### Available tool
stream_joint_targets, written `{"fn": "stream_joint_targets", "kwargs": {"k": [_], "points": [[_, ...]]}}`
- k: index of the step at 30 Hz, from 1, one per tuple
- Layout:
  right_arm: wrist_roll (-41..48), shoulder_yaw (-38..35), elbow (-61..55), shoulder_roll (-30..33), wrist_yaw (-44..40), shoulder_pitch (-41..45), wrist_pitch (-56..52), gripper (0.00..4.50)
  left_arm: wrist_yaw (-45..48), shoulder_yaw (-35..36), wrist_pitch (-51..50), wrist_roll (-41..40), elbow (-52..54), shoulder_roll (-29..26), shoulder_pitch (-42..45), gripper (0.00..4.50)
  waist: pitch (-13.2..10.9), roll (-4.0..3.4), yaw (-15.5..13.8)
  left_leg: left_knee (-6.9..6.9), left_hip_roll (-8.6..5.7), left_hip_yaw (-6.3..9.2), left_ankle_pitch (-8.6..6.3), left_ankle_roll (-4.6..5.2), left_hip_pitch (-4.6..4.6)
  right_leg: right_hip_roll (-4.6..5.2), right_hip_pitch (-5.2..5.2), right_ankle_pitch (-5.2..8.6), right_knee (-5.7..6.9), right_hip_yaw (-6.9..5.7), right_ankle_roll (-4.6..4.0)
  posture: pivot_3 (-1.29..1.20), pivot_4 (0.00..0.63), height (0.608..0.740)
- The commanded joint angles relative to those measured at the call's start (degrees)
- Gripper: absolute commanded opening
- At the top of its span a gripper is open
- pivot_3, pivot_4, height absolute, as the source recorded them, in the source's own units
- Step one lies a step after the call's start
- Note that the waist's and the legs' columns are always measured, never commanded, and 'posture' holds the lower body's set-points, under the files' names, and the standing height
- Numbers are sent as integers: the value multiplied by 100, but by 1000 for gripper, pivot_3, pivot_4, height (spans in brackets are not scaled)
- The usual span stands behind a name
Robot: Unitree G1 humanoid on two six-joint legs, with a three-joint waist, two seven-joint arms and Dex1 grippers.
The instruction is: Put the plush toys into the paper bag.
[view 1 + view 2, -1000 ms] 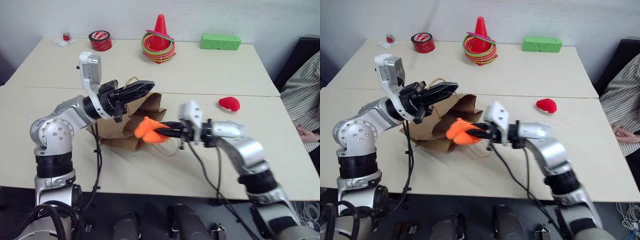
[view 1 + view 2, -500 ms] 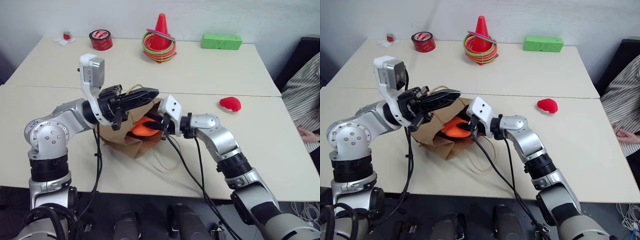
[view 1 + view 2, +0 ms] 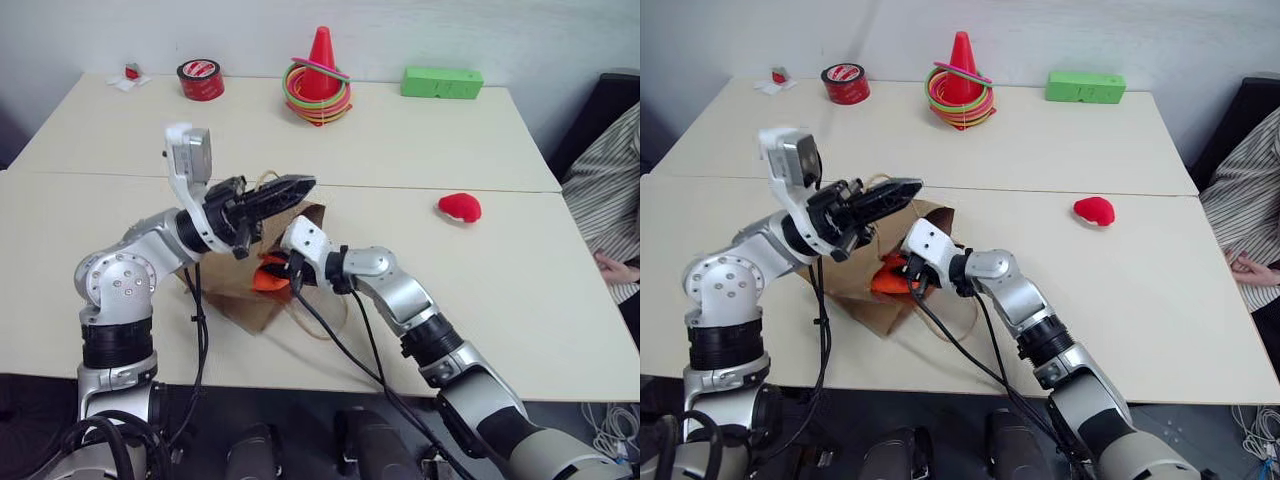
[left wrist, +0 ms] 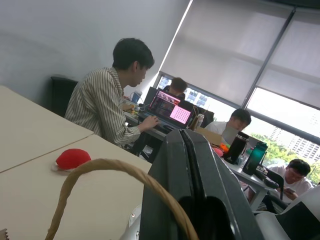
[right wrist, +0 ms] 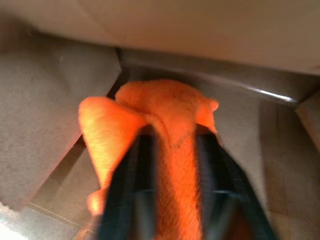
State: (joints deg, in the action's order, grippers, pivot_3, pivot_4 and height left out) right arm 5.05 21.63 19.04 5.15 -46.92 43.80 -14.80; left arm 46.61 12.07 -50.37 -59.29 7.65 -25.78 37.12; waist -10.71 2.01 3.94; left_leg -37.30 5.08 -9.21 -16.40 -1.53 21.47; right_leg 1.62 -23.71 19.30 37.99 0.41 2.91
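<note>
Right gripper [image 5: 172,145] reaching into the mouth of the brown kraft paper bag [image 3: 240,300] at centre left of the head view, two black fingers [image 5: 135,185] standing a little apart on either side of the bright orange lumpy plush toy [image 5: 160,115]; whether still pinching or only flanking the toy cannot be told. Orange toy inside the bag's opening, brown paper walls all round it, long axis running along the fingers, stubby limbs pointing away from the wrist. Left gripper [image 3: 290,188] just above, fingers shut on the tan twisted-cord loop handle [image 4: 100,170], tips pointing toward the right of the frame and slightly up, holding the bag's mouth raised. Bag lying on the pale tabletop [image 3: 420,150], long axis slanting from the raised mouth down to lower left. Two plush toys counted: the orange one in the bag, and one small rounded red plush toy [image 3: 459,207] on the table at centre right, well apart from the bag. One bag. Along the far edge: one red cone with coloured rings [image 3: 318,78], one green rectangular block [image 3: 441,82], one red tape roll [image 3: 201,80]. One person in a striped shirt [image 3: 608,200] at the right edge.
</note>
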Motion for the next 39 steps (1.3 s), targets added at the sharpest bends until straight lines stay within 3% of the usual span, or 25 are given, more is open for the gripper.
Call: {"fn": "stream_joint_targets", "kwargs": {"k": [1,6,8,12,17,23,27,32,36,39], "points": [[225,-337,-345,40,-87,32,249,2138,160,32,288,97,-41,-2,101,0,0,0,-1,1,0,0,0,0,0,0,0,0,0,0,0,0,150,740],[881,-695,-1238,596,-850,-205,18,3896,226,63,385,135,-90,-69,100,0,0,0,-19,5,0,2,0,0,1,1,0,0,-4,0,0,0,150,740],[1510,-958,-1969,1253,-1639,-509,-279,4477,247,95,383,117,-118,-108,116,0,-1,-2,-51,9,1,2,-1,0,1,-1,0,0,-8,-1,0,0,150,740],[2282,-1423,-2723,2172,-2289,-1005,-729,4477,300,94,390,136,-169,-164,153,0,-3,-3,-94,16,0,5,-5,3,5,-1,0,1,-21,-3,1,0,150,740],[2274,-2902,-3092,3086,-1723,-2634,-520,4477,351,99,466,182,-286,-215,309,0,-3,-2,-139,13,-5,9,-7,5,0,0,9,1,-25,-4,1,0,150,740],[1167,-4755,-2455,2719,-190,-4663,1951,4477,507,58,618,346,-450,-300,408,0,-4,-1,-198,15,-30,4,-7,4,-3,-3,11,2,-28,3,4,0,150,740],[962,-5212,-2391,2356,613,-5502,2151,4477,533,98,866,501,-483,-263,412,0,-5,-3,-201,19,-29,6,-4,-5,-17,-8,20,3,-27,5,3,0,150,740],[962,-4821,-2449,2734,960,-4737,1330,4477,627,25,923,637,-561,-295,435,0,-7,-6,81,15,-26,-27,3,4,-39,-4,24,-12,-13,29,10,0,150,740],[723,-4063,-1613,3307,879,-3064,412,4477,707,-56,986,807,-637,-318,503,0,-9,-10,142,18,-30,-29,18,3,-47,-12,23,-19,-4,41,8,0,150,740],[161,-3168,77,3447,672,-1352,105,4477,791,-154,1033,957,-666,-362,540,0,-10,-12,111,22,-28,-19,24,-4,-42,-18,16,-19,0,38,4,0,150,740]]}}
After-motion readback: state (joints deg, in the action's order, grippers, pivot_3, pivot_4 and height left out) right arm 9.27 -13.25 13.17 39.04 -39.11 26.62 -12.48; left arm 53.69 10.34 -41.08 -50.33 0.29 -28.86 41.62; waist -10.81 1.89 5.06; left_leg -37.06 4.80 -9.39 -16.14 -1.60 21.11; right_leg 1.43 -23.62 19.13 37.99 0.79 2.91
